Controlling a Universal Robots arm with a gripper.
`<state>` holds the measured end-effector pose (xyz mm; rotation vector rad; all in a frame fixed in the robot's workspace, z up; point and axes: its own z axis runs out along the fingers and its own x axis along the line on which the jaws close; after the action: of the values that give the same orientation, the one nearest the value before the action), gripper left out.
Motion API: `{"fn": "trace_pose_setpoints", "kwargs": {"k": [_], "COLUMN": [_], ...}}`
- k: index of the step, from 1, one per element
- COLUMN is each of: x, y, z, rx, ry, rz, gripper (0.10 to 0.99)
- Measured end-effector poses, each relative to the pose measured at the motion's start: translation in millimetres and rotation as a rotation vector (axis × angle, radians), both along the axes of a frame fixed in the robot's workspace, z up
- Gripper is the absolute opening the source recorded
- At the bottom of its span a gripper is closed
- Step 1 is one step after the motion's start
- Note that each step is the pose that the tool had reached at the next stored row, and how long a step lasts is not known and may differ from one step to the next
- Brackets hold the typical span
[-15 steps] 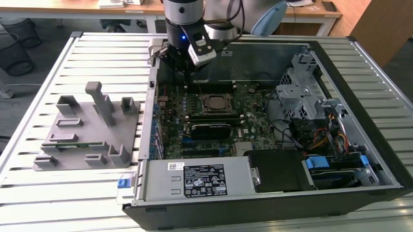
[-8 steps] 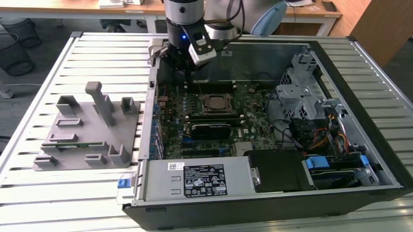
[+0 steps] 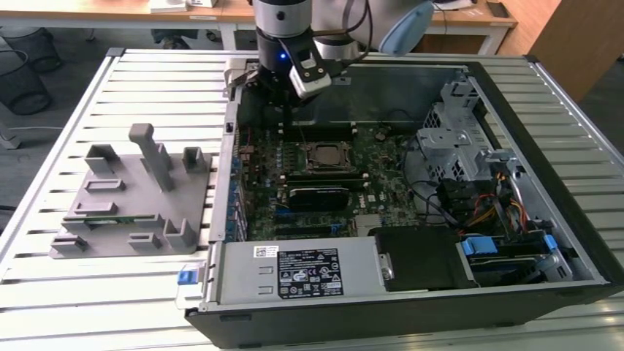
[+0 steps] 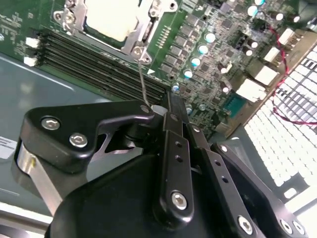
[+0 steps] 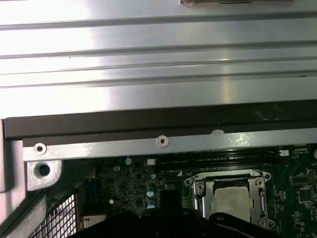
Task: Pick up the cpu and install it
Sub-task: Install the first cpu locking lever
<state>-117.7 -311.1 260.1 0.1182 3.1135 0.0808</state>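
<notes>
Black two-finger gripper [image 4: 168, 116] nearest the lens in the second wrist view, clenched on nothing, beside thin wire socket lever [image 4: 142, 84]. Silvery square cpu [image 5: 232, 202] already seated in metal-framed socket [image 3: 326, 156]. Probably latching: press lever slowly, watch for slip.

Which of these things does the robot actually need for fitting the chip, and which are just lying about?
Needed for the job:
- cpu, lying in the socket on the motherboard
- gripper, above the board

Just lying about:
- grey fixture block beside the case
- power supply
- drive cage
- coloured cables
</notes>
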Motion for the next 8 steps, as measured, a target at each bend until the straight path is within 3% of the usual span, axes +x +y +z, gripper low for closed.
{"fn": "trace_pose_setpoints", "kwargs": {"k": [8], "x": [18.8], "y": [0.9], "z": [-0.4], "rx": [0.000], "ry": [0.0032], "rz": [0.000], "gripper": [0.106]}}
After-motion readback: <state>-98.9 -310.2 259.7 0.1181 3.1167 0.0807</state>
